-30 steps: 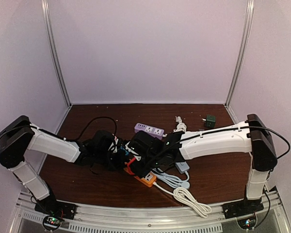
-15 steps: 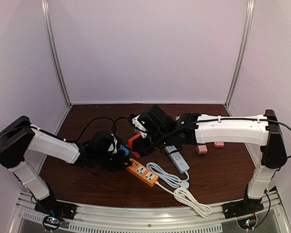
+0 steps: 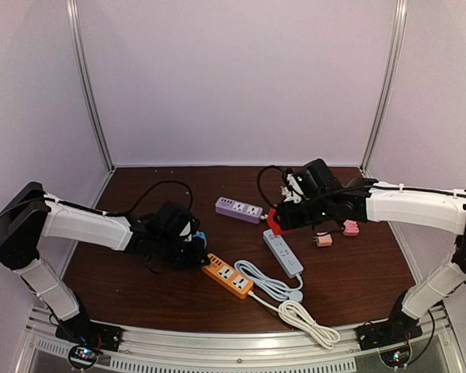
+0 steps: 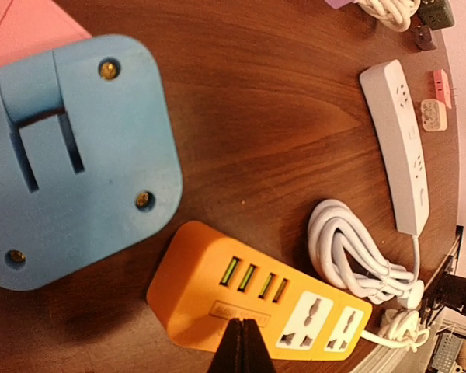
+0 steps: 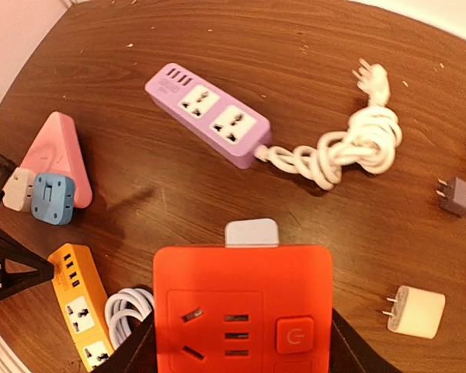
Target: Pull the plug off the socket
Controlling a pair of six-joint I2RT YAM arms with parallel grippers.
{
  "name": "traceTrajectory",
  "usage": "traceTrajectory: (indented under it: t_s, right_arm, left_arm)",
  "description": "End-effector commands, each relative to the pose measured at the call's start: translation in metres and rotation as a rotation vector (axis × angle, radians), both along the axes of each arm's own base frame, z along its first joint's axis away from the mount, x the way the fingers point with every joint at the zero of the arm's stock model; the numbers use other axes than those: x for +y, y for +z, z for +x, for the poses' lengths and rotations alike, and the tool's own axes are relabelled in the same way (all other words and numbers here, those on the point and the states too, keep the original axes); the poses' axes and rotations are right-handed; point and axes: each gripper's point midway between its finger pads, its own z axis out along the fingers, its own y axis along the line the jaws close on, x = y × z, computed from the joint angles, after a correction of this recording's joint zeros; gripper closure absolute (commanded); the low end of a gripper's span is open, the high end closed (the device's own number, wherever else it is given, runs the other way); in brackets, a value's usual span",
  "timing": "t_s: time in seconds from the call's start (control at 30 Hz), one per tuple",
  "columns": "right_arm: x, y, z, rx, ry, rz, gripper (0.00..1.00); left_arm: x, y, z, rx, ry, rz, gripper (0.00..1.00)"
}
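The right gripper [image 3: 279, 218], clamped on the red plug adapter [image 5: 242, 307], has carried it up and rightward, well apart from the orange socket strip [image 3: 227, 278], where the closed left gripper [image 4: 241, 347] sits, so the unplugging appears complete.

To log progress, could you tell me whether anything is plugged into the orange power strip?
Nothing is plugged in: the orange power strip shows both sockets and its ports bare.
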Motion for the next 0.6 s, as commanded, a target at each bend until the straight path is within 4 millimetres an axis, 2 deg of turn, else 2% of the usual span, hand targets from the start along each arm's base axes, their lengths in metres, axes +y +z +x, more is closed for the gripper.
traceTrajectory:
  t_s: [0.0,0.13,0.3,0.4,0.57]
  right_arm:
    - [-0.039,0.006,0.006,0.029,-0.121,0.19,1.0]
    - [-0.08,-0.016,0.0,0.076,-0.204,0.251,1.0]
    - [-0.113,-0.036,-0.009,0.123,-0.269,0.343,1.0]
    - [-0.124,-0.047,-0.015,0.15,-0.291,0.391,1.0]
    - [-0.13,-0.06,-0.023,0.187,-0.299,0.455,0.98]
  left_arm:
    - [0.0,0.027,0.008,-0.061,-0.027,0.045,1.0]
    - [-0.004,0.048,0.012,-0.097,-0.028,0.024,1.0]
    - [0.0,0.062,0.016,-0.126,-0.013,0.03,1.0]
    - [0.003,0.069,0.017,-0.14,0.001,0.034,1.0]
    - [0.006,0.074,0.018,-0.154,0.009,0.041,1.0]
